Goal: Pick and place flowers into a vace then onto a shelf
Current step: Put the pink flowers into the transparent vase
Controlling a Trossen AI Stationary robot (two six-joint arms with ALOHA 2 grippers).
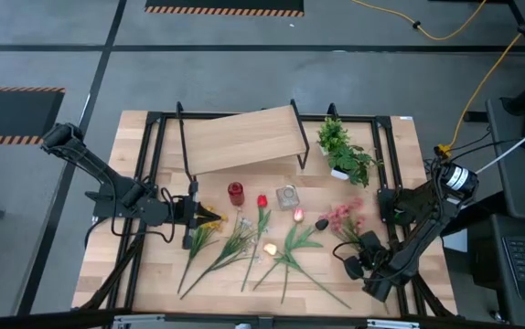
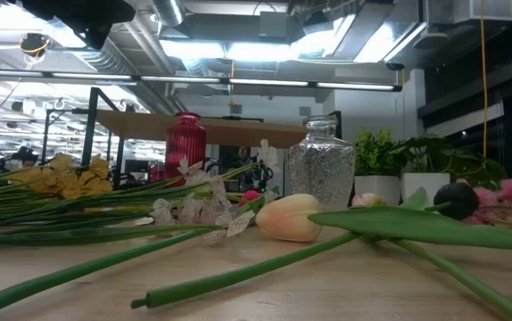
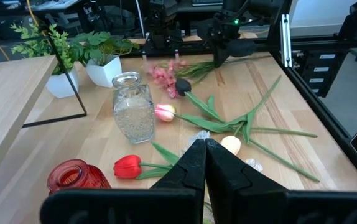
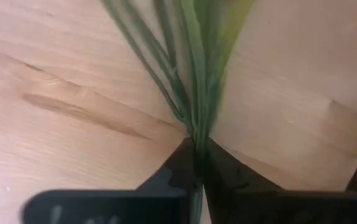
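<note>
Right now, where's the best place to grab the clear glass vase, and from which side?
Probably the narrow neck, from straight above: the clear glass vase stands upright, neck slimmer than body, with tulips lying close beside its base. The right gripper is shut on the pink flowers.

A: What do we count?
B: We see two vases, a red one [image 1: 236, 192] and a clear glass one [image 1: 287, 196], one shelf [image 1: 242, 139], two potted plants [image 1: 346, 152], two grippers.
</note>
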